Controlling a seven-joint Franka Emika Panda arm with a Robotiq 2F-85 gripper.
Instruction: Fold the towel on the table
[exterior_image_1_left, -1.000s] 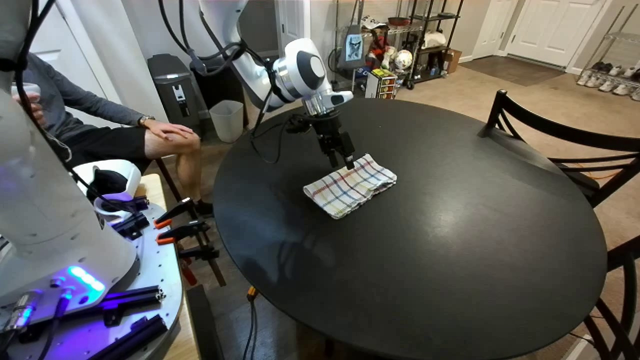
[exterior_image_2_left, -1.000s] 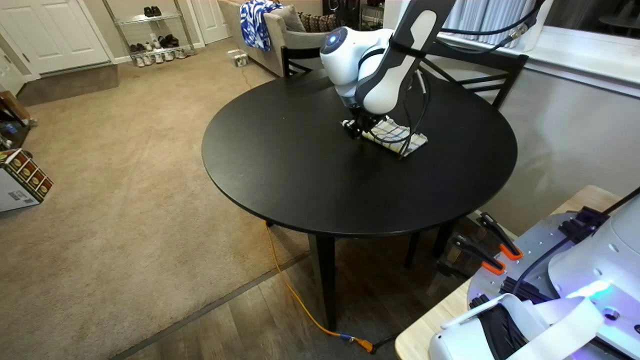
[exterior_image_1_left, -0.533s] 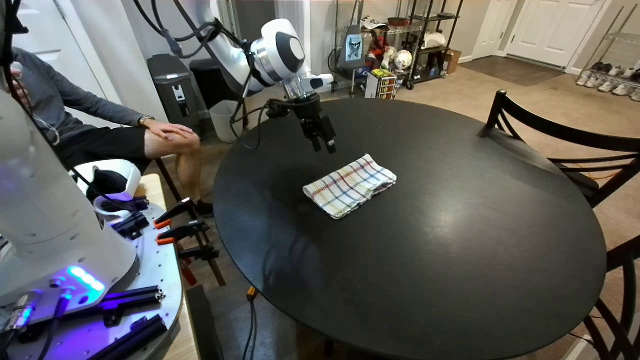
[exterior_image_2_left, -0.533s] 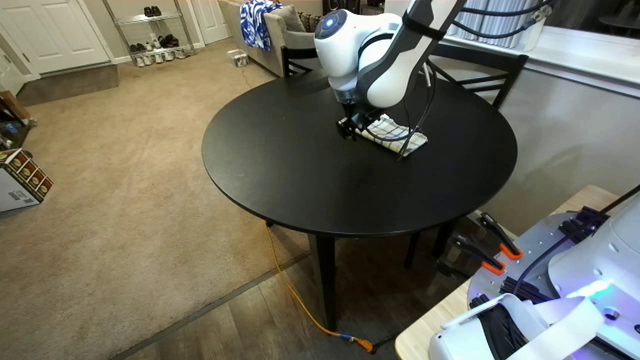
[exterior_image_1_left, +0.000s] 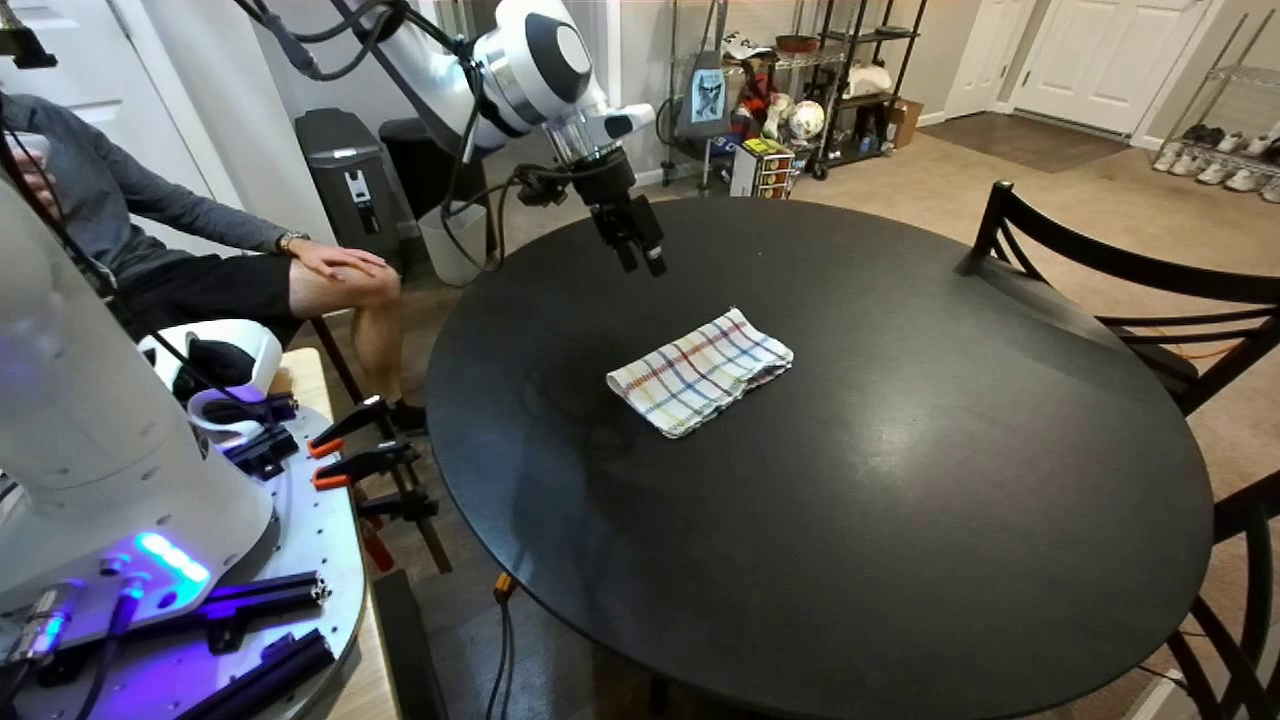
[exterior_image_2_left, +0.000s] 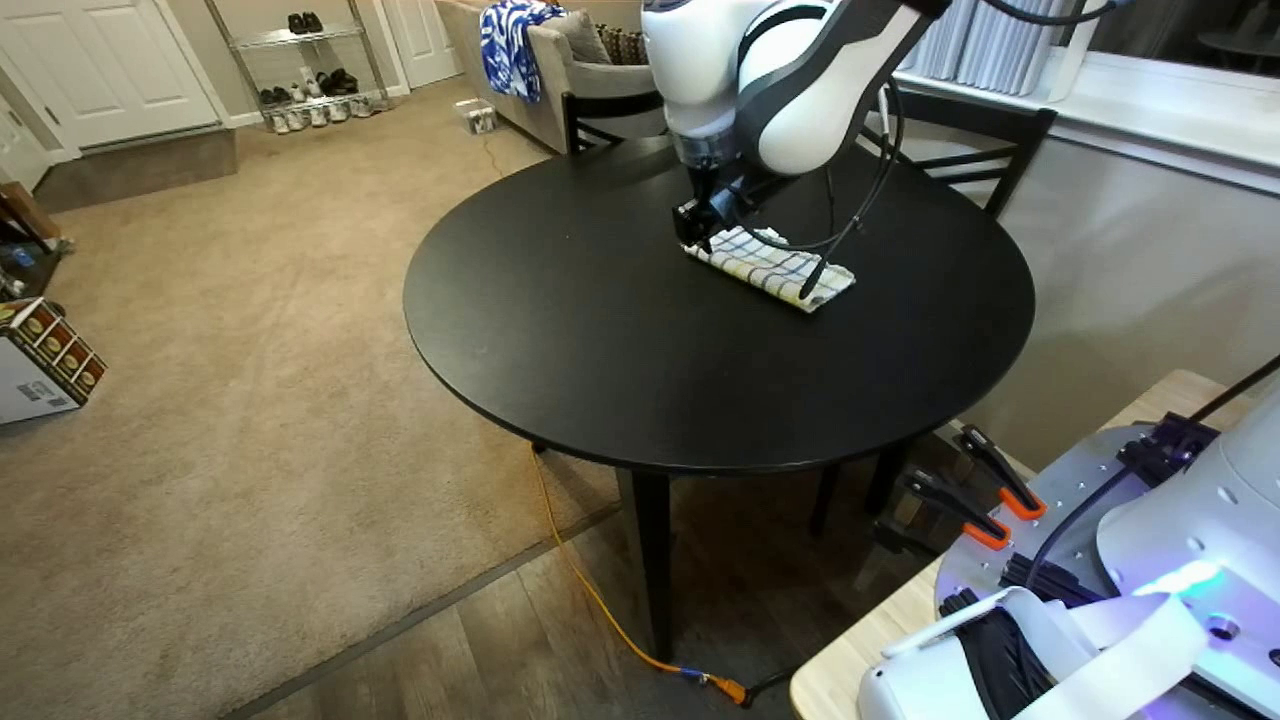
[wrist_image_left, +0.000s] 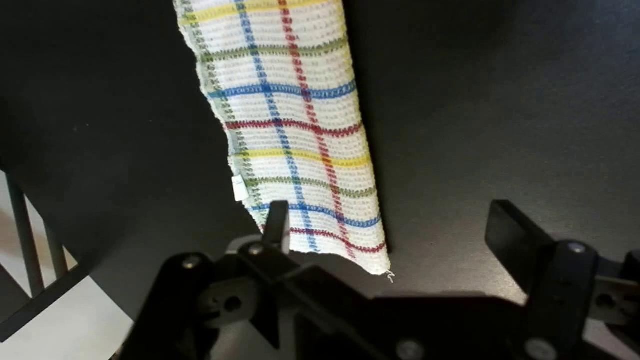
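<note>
The towel (exterior_image_1_left: 700, 372) lies flat on the black round table (exterior_image_1_left: 900, 520) in a folded strip. It is white with blue, red, yellow and green plaid lines. It also shows in an exterior view (exterior_image_2_left: 770, 265), partly behind the arm's cable. In the wrist view the towel (wrist_image_left: 300, 125) runs from the top edge down to a loose corner, with a small white tag on its left edge. My gripper (exterior_image_1_left: 643, 264) is open and empty, raised above the table and apart from the towel. In the wrist view its fingers (wrist_image_left: 392, 220) stand wide apart, one overlapping the towel's near end in the picture.
Dark wooden chairs (exterior_image_1_left: 1130, 270) stand at the table's edge. A person (exterior_image_1_left: 200, 220) sits beside the robot base. Cables (exterior_image_2_left: 860, 200) hang from the arm near the towel. Clamps (exterior_image_1_left: 365, 460) hold the base to its stand.
My gripper has moved up and away from the towel, toward the table's edge by the bins. The towel has stayed in place. The gripper holds nothing.
</note>
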